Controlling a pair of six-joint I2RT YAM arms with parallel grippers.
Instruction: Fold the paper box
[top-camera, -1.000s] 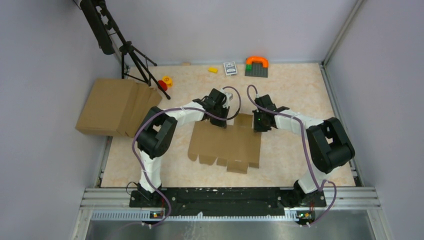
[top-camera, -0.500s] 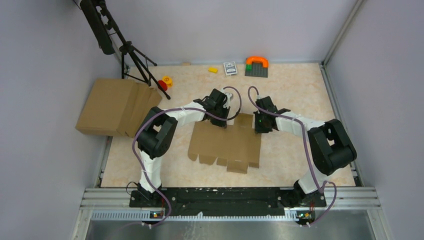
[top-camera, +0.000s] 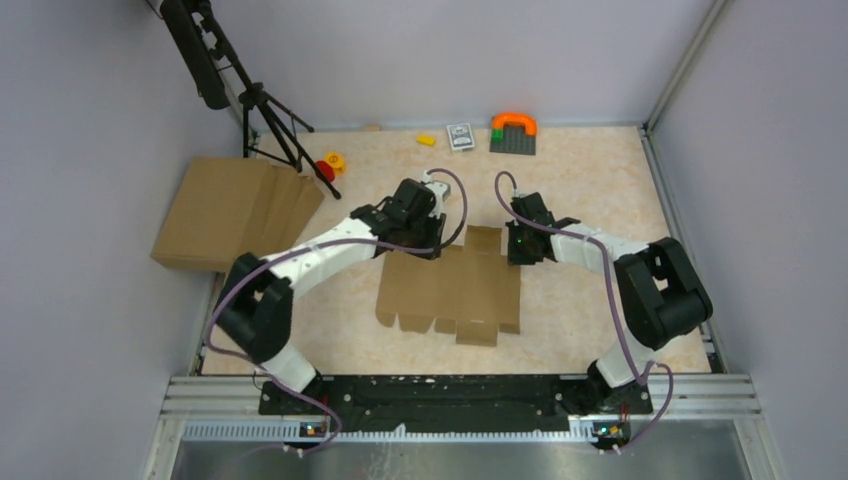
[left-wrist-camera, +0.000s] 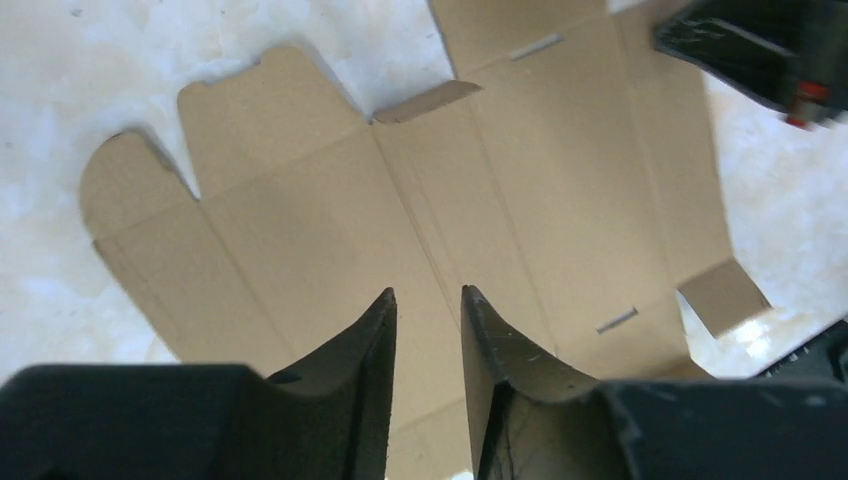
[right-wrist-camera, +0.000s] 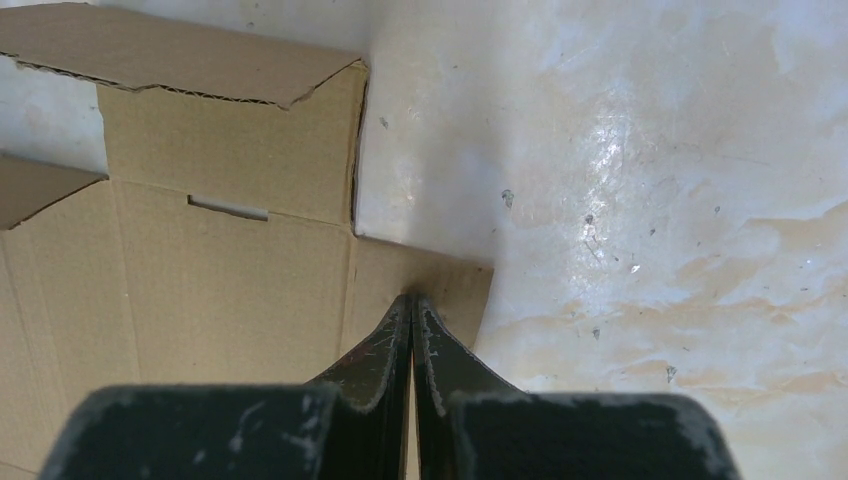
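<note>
The paper box lies unfolded and flat in the middle of the table, a brown die-cut sheet with flaps and rounded tabs. My left gripper hovers over its far left edge. In the left wrist view the left gripper is open by a narrow gap with nothing in it, and the sheet lies below. My right gripper is at the sheet's far right corner. In the right wrist view the right gripper is shut, its tips resting on a small corner flap.
A bigger pile of flat cardboard lies at the left, beside a black tripod. Along the back stand a red and yellow toy, a yellow block, a card pack and a grey plate with an orange arch.
My left arm has lifted, its elbow swinging left and down, and its wrist has drawn back to the left. Its jaws have parted. The right arm has stayed put.
</note>
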